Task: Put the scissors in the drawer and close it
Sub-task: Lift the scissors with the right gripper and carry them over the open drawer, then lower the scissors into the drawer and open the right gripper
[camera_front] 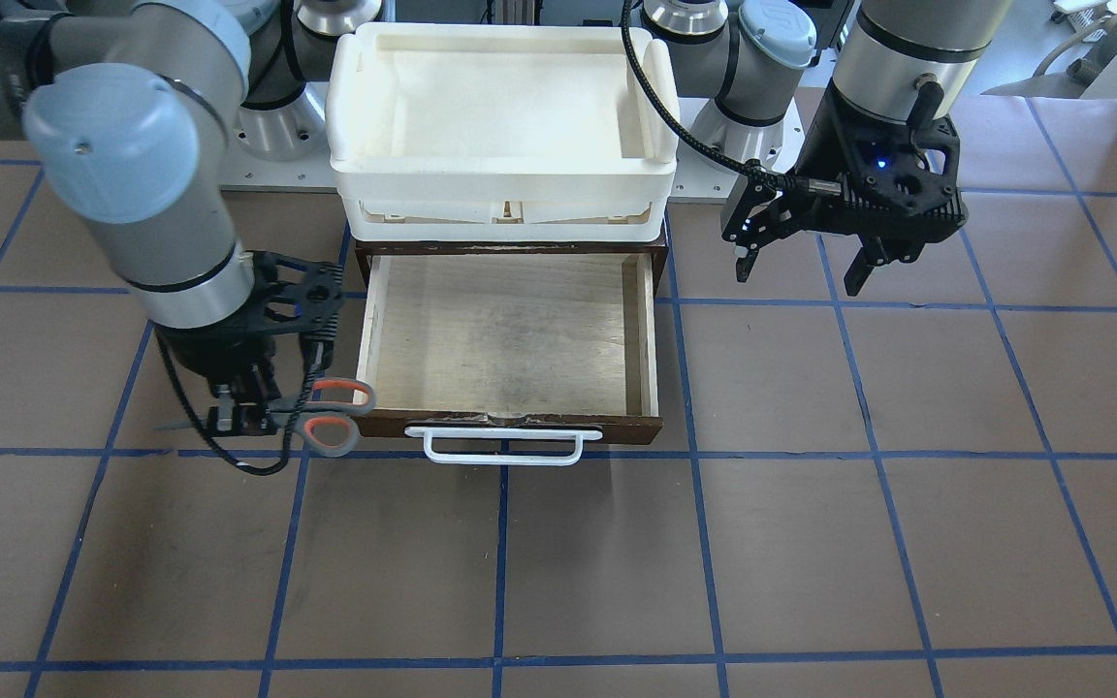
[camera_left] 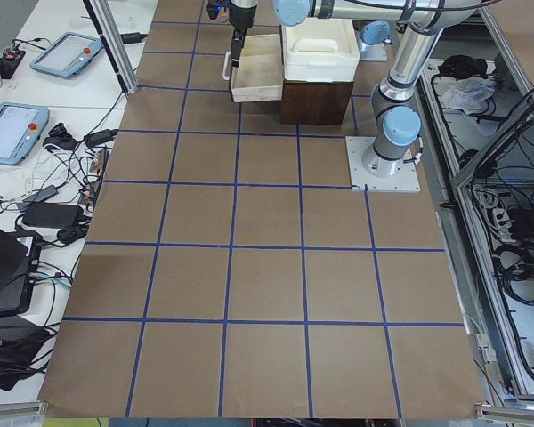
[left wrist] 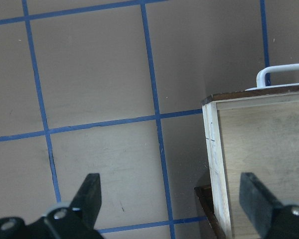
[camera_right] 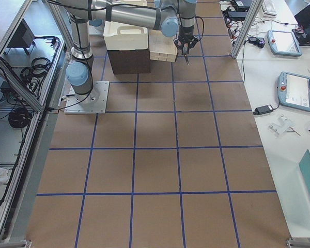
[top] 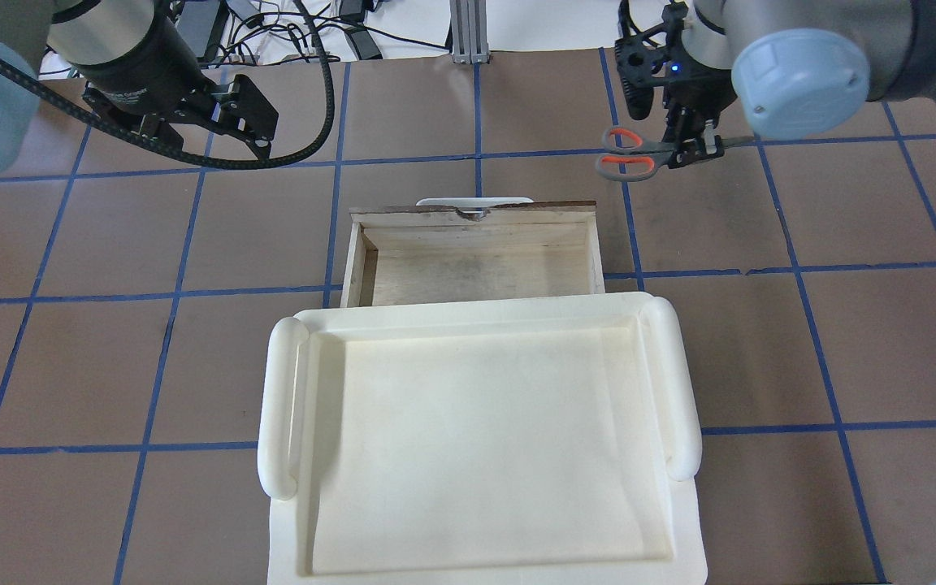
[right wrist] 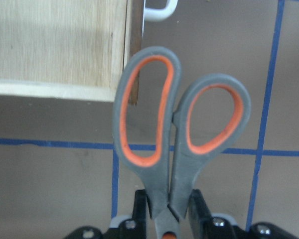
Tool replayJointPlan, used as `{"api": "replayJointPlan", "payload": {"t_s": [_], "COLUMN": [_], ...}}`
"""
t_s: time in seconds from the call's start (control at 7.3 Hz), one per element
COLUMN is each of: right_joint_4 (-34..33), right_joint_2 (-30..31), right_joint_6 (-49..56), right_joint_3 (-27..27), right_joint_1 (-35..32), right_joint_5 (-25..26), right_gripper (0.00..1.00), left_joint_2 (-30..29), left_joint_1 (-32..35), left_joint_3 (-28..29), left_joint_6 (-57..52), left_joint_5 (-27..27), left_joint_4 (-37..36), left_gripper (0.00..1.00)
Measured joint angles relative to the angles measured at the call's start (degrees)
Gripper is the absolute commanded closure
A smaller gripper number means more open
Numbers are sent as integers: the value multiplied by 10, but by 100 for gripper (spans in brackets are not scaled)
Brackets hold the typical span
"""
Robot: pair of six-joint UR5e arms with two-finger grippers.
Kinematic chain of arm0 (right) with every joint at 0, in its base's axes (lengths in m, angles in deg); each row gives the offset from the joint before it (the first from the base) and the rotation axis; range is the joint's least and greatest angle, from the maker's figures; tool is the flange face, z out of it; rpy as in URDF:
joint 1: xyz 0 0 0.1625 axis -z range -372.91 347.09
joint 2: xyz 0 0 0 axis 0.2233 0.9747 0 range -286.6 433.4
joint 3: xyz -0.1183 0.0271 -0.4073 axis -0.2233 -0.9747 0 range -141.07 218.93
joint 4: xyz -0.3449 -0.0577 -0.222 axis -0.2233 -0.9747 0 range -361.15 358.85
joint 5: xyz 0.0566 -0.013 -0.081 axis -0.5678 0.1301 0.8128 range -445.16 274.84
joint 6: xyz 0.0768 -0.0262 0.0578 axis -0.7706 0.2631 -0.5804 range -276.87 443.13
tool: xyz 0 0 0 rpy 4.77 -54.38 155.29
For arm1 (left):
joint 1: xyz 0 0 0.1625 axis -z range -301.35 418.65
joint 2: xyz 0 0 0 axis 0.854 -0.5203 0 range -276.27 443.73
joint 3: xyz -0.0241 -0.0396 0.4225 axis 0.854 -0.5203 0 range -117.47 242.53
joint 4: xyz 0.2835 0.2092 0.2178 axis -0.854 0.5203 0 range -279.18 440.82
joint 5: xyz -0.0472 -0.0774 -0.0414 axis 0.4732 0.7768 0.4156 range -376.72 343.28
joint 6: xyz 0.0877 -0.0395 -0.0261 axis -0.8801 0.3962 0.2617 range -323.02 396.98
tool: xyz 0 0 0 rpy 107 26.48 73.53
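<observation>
Right wrist-mounted view: right claw (right wrist: 169,213) hides scissors (right wrist: 170,164) blades.

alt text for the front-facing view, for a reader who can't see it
The right gripper holds the scissors beside the front corner of the open, empty drawer, handles toward it. The left gripper hangs open on the other side, and a white tray sits above the drawer's rear.

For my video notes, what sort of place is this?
Likely a robotics lab: two robot arms on a table gridded with blue tape, teach pendants on the side bench, loose cables nearby. The right tool grips scissors.
</observation>
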Motion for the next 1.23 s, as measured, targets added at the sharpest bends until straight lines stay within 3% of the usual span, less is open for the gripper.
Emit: {"api": "replayJointPlan", "payload": {"t_s": [0.55, 1.23], "right_joint_4": [9, 27], "right_joint_2": [-10, -59], "right_joint_6": [-174, -200], "right_joint_3": [4, 6], "right_joint_1": [-135, -197], "right_joint_5": [-13, -18], "right_gripper": [100, 100], "left_joint_2": [0, 1], "left_joint_1": [0, 0], "left_joint_3": [0, 0], "left_joint_6": [0, 0], "left_joint_5": [0, -1], "left_joint_4": [0, 0], "left_gripper": [0, 0]}}
